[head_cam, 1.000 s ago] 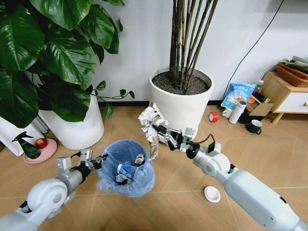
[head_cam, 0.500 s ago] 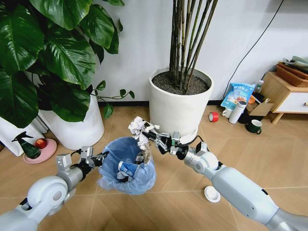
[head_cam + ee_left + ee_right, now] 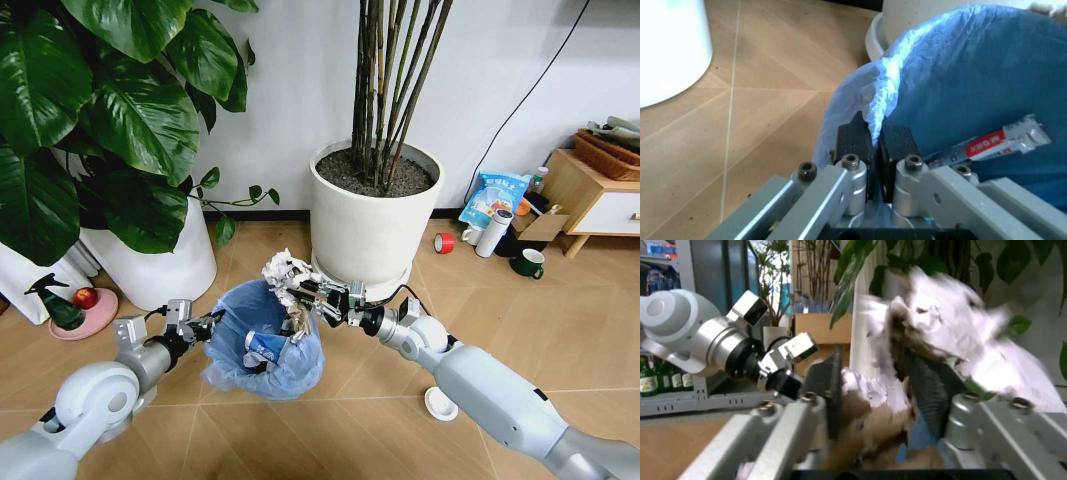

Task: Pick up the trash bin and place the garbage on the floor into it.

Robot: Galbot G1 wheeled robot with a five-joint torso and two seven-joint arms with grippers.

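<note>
Step in hand: dropping litter into the bin. Left gripper (image 3: 872,145) is clamped on the rim of the small round bin lined with crinkly light blue plastic (image 3: 262,345), holding it low over the herringbone wood-look floor (image 3: 560,320). Right gripper (image 3: 300,296) is opening on a crumpled white paper wad (image 3: 283,270), over the bin's far edge. Next move needs the jaws opened wider, squarely above the opening. White disc (image 3: 441,403) is left on the floor. Bin contents hard to read: a blue-white packet, probably a tube wrapper.

Plant-filled office corner (image 3: 370,215), wood floor (image 3: 560,320)
</note>
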